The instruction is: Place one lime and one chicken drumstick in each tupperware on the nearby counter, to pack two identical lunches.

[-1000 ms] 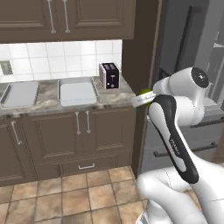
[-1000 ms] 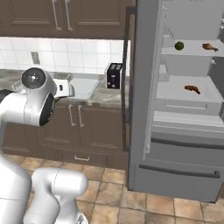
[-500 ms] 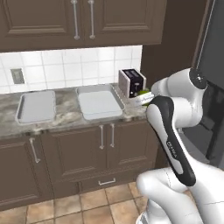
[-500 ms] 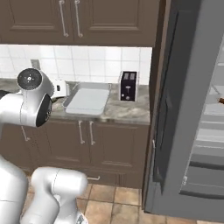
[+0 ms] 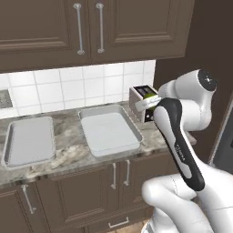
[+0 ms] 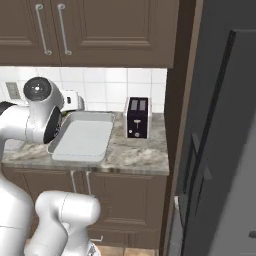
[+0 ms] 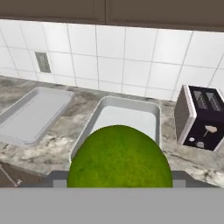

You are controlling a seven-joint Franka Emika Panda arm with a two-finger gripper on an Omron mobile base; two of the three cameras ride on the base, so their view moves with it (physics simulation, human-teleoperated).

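Observation:
A green lime (image 7: 119, 159) fills the low middle of the hand view, and my gripper (image 7: 119, 177) is shut on it. From the left base view the gripper (image 5: 148, 103) hangs over the counter (image 5: 68, 159) beside the toaster, a sliver of the lime (image 5: 148, 95) showing. Two shallow grey tupperwares lie on the counter: the left tupperware (image 5: 29, 142) and the right tupperware (image 5: 109, 131). The right tupperware (image 7: 127, 116) sits just ahead of the lime, the left one (image 7: 35, 111) farther left. Both hold nothing. The chicken drumstick is out of view.
A black toaster (image 6: 137, 117) stands at the counter's right end, close to the gripper. The dark open fridge door (image 6: 220, 150) rises at the right. Brown wall cabinets (image 5: 91, 27) hang above a white tiled backsplash (image 7: 131, 57).
The base has driven left, so the fridge has slid out to the right and the counter with both tupperwares now lies in front. The lime stays in the gripper.

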